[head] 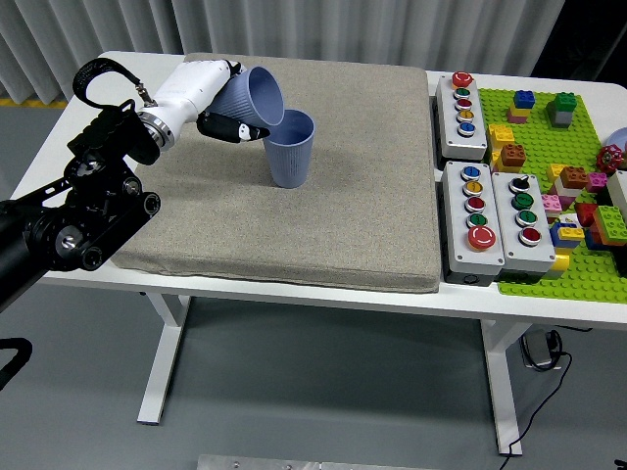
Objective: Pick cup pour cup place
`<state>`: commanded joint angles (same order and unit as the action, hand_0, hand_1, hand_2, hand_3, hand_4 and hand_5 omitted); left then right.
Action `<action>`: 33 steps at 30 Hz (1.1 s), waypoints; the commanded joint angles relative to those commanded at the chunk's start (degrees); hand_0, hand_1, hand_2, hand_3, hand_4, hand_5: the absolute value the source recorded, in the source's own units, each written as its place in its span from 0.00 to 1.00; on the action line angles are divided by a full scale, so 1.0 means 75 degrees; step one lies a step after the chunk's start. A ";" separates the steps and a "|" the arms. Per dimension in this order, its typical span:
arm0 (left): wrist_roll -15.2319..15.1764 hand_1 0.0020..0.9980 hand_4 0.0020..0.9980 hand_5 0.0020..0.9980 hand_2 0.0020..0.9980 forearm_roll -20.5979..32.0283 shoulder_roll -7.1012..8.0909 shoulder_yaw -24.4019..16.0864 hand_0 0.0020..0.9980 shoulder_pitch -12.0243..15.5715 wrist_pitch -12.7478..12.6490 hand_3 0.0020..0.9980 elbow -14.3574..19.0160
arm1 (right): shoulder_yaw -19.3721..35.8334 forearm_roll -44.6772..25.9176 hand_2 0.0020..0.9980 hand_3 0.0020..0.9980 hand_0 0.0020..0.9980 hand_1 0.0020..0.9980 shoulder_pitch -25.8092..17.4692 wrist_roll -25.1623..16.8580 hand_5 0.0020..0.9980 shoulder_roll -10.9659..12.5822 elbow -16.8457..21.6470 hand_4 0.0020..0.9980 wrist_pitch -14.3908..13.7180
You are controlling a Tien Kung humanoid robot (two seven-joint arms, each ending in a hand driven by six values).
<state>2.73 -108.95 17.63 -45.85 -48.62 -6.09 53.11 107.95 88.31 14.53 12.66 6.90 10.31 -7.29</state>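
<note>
In the upper left of the frame the left hand (211, 98) is wrapped around a blue cup (253, 99), holding it tipped on its side with the open mouth facing right and down. Its rim hangs just over the mouth of a second blue cup (291, 149), which stands upright on the grey mat (323, 225) in the upper middle. The mat covers most of the white table (118, 73). At the right sit grey button boxes (474, 230) and a green plate (578, 255) of toy bricks.
</note>
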 joint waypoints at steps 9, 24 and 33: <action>0.0064 0.45 0.86 0.28 0.47 -0.0239 0.0012 0.0095 0.55 -0.0119 0.0043 0.48 -0.0028 | -0.0011 -0.0016 0.60 0.59 0.70 0.63 0.0004 -0.0003 0.25 0.0008 0.0000 0.00 -0.0002; 0.0229 0.45 0.86 0.28 0.47 -0.0850 0.0021 0.0355 0.55 -0.0356 0.0188 0.48 0.0017 | -0.0029 -0.0034 0.60 0.59 0.70 0.63 0.0029 -0.0006 0.24 0.0020 0.0000 0.00 -0.0002; 0.0310 0.46 0.85 0.28 0.47 -0.1052 0.0012 0.0450 0.55 -0.0470 0.0262 0.48 0.0044 | -0.0024 -0.0029 0.60 0.59 0.70 0.63 0.0019 -0.0007 0.25 0.0023 0.0000 0.00 -0.0001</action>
<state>5.06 -116.84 17.72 -42.48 -52.15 -4.12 53.44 107.78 88.09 14.67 12.60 7.07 10.31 -7.29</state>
